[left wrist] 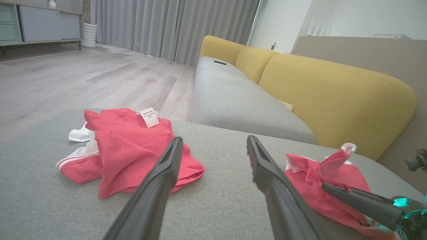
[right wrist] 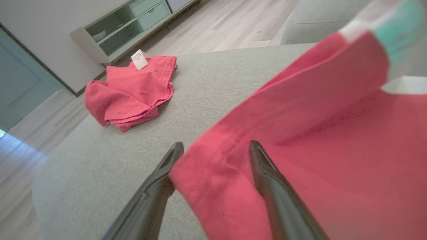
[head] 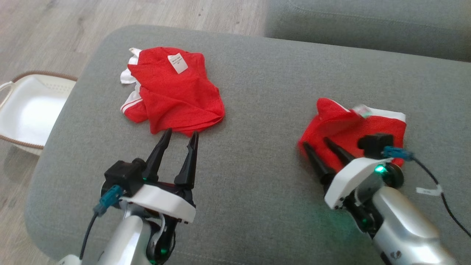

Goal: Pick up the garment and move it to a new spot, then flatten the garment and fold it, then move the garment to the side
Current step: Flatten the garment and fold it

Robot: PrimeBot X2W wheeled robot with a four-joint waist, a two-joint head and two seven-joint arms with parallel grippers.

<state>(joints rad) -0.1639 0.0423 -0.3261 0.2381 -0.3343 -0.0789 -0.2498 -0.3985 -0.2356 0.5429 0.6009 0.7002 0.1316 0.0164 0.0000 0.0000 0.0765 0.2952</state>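
Grey cushion point(head: 257, 110); on its right side, a folded red garment point(head: 349, 125); on its left rear, a crumpled red garment point(head: 176, 95); right gripper point(head: 316, 142), fingers wide, straddles the folded garment's edge, so it should probably lift straight up to avoid snagging; left gripper point(head: 181, 132) wide, empty.

- Soft, even daylight everywhere; shadows on the grey cushion point(head: 257, 176) are faint.
- The green lamp point(head: 379, 169) on my right wrist tints the cushion beneath it.
- Close to my right claw point(right wrist: 216, 144), the red garment point(right wrist: 300, 140) is smeared and out of focus.
- My wrist views bow at the edges.
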